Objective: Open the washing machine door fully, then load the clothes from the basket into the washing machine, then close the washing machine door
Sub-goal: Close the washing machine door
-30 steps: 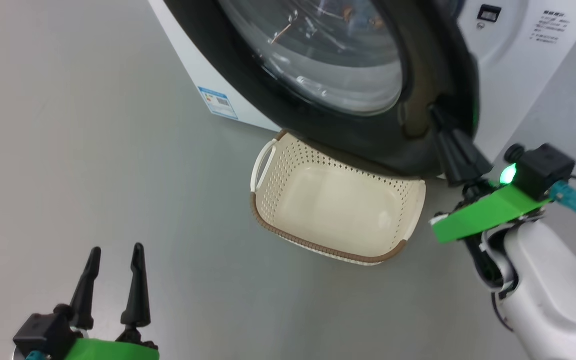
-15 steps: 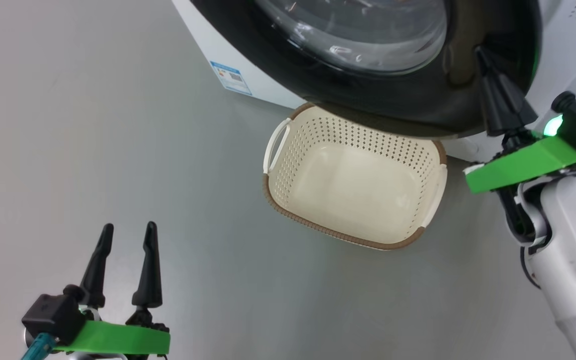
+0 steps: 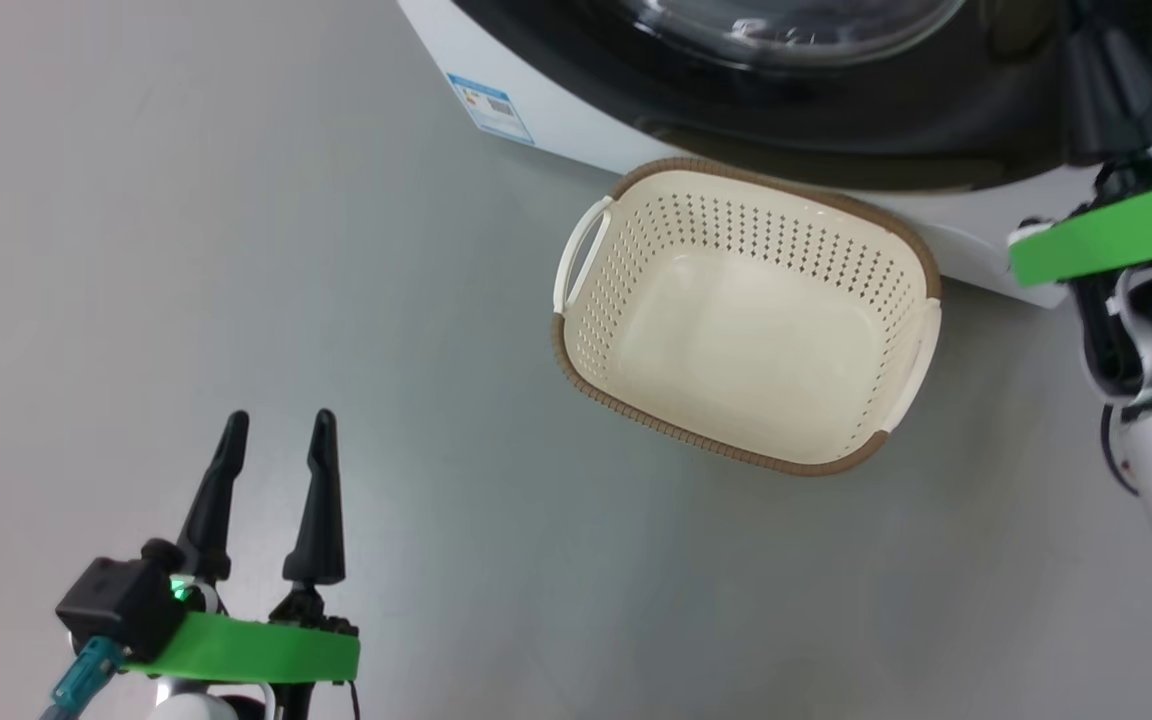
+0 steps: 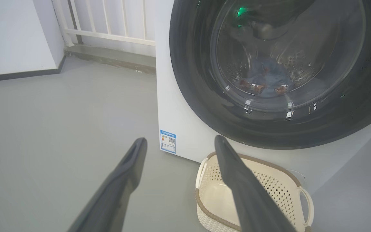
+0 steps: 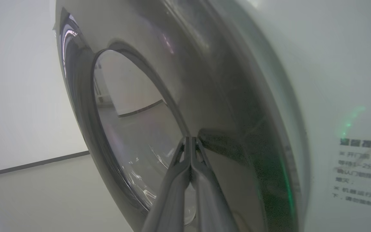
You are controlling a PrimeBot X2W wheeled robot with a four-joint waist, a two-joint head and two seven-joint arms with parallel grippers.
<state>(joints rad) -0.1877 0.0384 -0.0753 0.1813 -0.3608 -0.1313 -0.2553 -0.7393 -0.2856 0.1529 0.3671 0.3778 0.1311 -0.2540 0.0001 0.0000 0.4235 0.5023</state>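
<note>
**Setting.** Plain grey floor (image 3: 236,250), a white wall and a white railing behind in the left wrist view.

**Item 1: right gripper (image 5: 190,141).** Fingers pressed together, holding nothing. The tips point straight at the glossy black rim of the washing machine door (image 5: 224,106). They are touching it or just off it, and which one cannot be told. The contact point lies on the rim's outer side, beside the glass bowl rather than on it.

**Item 2: washing machine door.** Lies flat, or all but flat, against the white front of the washing machine (image 4: 172,106). Whether the latch has caught cannot be seen.

**Item 3: clothes (image 4: 264,77).** Blue fabric with orange-brown print, seen through the glass, low in the drum.

**Item 4: basket (image 3: 716,447).** On the floor just before the machine, below the door, upright and with nothing in it.

**Item 5: left gripper (image 3: 280,430).** Fingers spread wide, holding nothing. It hangs above the bare floor, well apart from the basket and the door.

**Governing relation.** The door rim lies directly ahead of the right gripper, along the line of its fingers. This arm is far the nearer of the two. Judged stage: loading done, closing in its last part. Any remaining push probably runs straight along the fingers into the machine's front.
</note>
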